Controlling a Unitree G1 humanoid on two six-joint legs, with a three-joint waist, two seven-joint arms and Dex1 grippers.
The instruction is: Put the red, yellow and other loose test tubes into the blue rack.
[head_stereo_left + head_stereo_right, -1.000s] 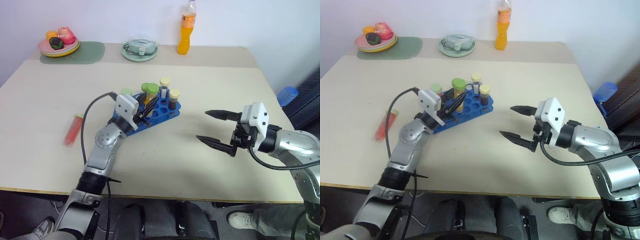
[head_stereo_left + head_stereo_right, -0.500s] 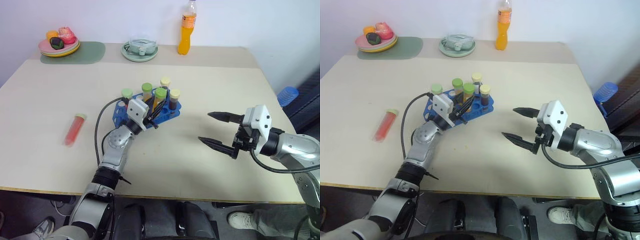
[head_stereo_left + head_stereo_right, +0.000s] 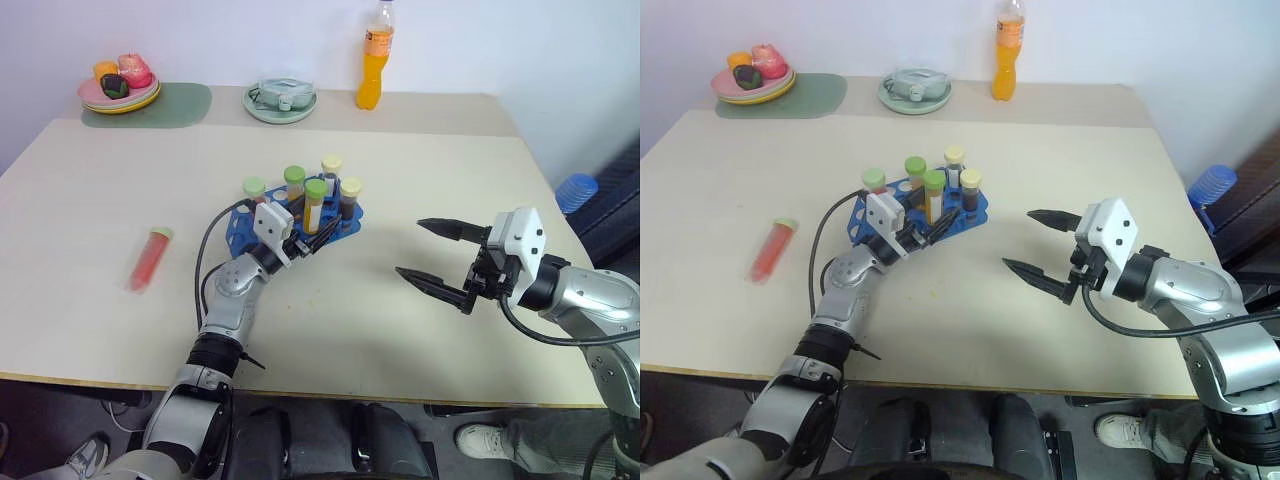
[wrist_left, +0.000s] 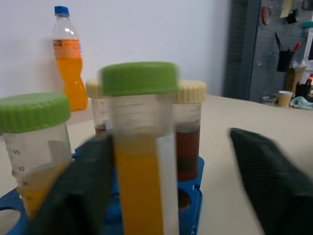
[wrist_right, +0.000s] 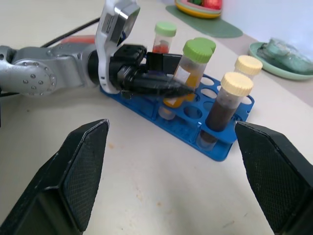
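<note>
The blue rack [image 3: 238,224] stands mid-table and holds several capped tubes. My left gripper [image 3: 315,236] is at the rack's near side, open. A green-capped tube of yellow liquid [image 4: 139,186] stands upright in a rack hole between its fingers, close to one of them. A red tube [image 3: 147,258] with a pale cap lies loose on the table, left of the rack. My right gripper [image 3: 409,248] hovers open over the table to the right of the rack, holding nothing and pointing toward it.
Along the table's far edge are an orange drink bottle [image 3: 372,60], a pale green dish [image 3: 280,100] and a plate of fruit [image 3: 118,88] on a green mat. A round blue ribbed object [image 3: 575,190] sits beyond the table's right edge.
My left gripper lowered the green-capped yellow tube into the rack and opened; the tube now stands in a hole. The right gripper stayed where it was.
</note>
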